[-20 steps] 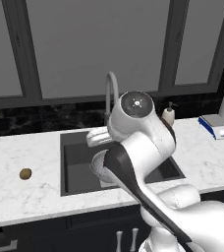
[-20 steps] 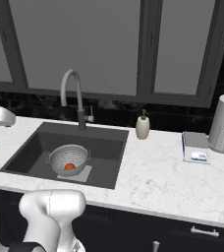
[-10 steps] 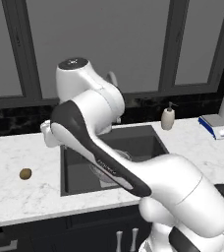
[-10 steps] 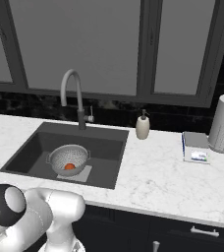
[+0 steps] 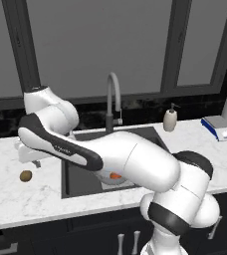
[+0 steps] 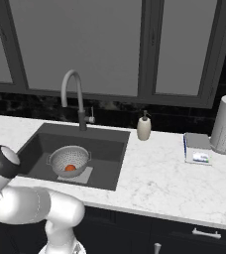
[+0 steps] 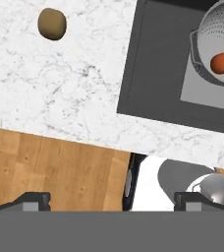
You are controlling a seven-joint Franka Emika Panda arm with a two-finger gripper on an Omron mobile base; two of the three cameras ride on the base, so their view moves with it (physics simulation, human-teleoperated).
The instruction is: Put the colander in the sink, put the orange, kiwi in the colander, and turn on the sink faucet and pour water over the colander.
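On the left of the white marble surface [image 5: 16, 194] the kiwi [image 5: 26, 176] lies alone, well apart from the sink [image 6: 40, 144]. The arm has swung from over the basin toward that side, the gripper [image 7: 111, 199] hanging above with jaws spread wide and empty. Rightward, the colander [image 6: 69, 160] in the sink already holds the orange [image 6: 70, 168]. The kiwi pickup looks next; the sink faucet [image 6: 74, 96] is untouched.

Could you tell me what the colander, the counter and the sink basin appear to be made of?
The colander looks like brushed metal: silver-grey, pierced with small holes, with a soft sheen. The counter looks like polished white marble or an imitation, going by its grey veining. The sink is matte dark grey, perhaps composite or coated metal; the rendering leaves that open.
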